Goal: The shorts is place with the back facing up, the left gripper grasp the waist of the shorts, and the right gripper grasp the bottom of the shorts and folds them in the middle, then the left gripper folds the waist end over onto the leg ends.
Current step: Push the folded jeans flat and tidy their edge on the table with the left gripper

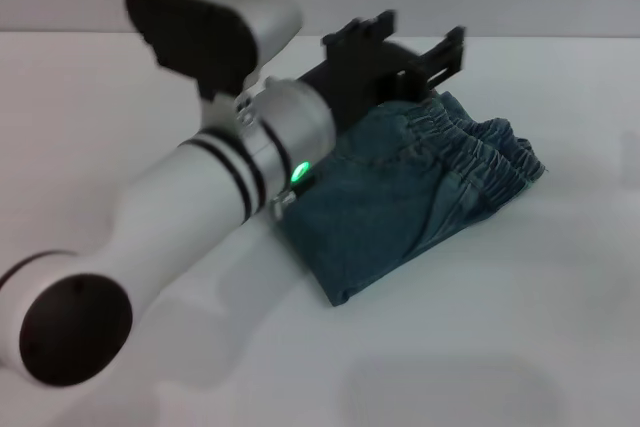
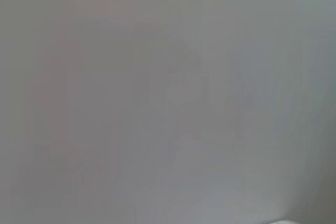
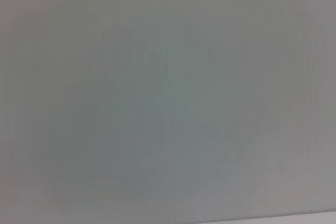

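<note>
**Folded shorts on the worktop, left gripper over the far edge**

Lying folded into a compact blue bundle on the white worktop (image 1: 520,327): the shorts (image 1: 400,207), right of centre in the head view. Ruffled elastic waist (image 1: 480,152) on top at the right end of the bundle, gathered and layered over the denim beneath. Flat folded edge running along the near side, down toward the left corner.

Reaching in from the lower left: the left arm (image 1: 180,217), silver-white with black bands and a green light glowing near the wrist. Poised at the far left edge of the bundle, high above the denim: the left gripper (image 1: 425,52), black prongs pointing away to the right. Jaws spread apart, holding no cloth.

Right gripper out of sight. Both wrist views blank grey, showing nothing to tell.
</note>
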Robot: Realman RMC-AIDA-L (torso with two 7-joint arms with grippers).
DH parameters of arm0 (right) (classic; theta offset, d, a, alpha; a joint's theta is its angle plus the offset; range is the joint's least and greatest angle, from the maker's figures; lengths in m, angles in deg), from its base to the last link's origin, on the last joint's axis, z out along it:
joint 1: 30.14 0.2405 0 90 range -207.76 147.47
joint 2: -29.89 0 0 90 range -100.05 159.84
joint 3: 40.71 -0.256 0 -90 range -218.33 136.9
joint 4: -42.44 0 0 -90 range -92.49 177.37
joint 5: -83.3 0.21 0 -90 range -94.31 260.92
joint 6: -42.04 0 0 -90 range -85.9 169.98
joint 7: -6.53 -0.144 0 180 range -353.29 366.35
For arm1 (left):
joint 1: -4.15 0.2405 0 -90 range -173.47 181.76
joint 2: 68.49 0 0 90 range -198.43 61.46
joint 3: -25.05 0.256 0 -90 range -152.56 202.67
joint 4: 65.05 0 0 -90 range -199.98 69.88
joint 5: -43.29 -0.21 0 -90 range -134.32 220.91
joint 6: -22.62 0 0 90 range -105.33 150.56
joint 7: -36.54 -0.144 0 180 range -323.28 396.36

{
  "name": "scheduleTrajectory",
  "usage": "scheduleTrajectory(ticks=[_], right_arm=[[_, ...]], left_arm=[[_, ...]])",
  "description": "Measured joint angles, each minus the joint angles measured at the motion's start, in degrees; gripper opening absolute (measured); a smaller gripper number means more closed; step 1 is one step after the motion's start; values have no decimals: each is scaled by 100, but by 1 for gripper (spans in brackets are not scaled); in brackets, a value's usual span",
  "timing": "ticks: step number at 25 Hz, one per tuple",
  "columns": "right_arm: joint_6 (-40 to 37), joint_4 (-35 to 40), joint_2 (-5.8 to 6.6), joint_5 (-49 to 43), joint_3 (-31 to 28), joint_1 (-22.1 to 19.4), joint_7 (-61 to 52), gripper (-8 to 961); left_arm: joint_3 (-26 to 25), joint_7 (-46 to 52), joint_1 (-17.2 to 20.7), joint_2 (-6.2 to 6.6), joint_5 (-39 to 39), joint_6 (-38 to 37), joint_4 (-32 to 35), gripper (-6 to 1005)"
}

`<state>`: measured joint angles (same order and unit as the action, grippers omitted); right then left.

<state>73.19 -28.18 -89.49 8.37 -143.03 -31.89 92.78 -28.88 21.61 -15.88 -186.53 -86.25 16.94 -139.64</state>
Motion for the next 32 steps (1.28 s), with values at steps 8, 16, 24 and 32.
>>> scheduleTrajectory(ticks=[8,16,24,32], right_arm=[[578,542,-32,2391,106,-221,3015,1],[1444,1589,-7,4079,477,-147,5458,1],[1762,2040,12,4404,474,-34,5582,1],[1777,2207,17,4417,485,158,5591,1]], left_arm=[[1272,94,295,-43,-560,-3535,1806,708],[2020,1279,377,-28,-582,-5129,2940,355],[2840,1979,334,-10,-597,-3915,3218,125],[3099,2368,263,-8,-600,-3503,3336,6]])
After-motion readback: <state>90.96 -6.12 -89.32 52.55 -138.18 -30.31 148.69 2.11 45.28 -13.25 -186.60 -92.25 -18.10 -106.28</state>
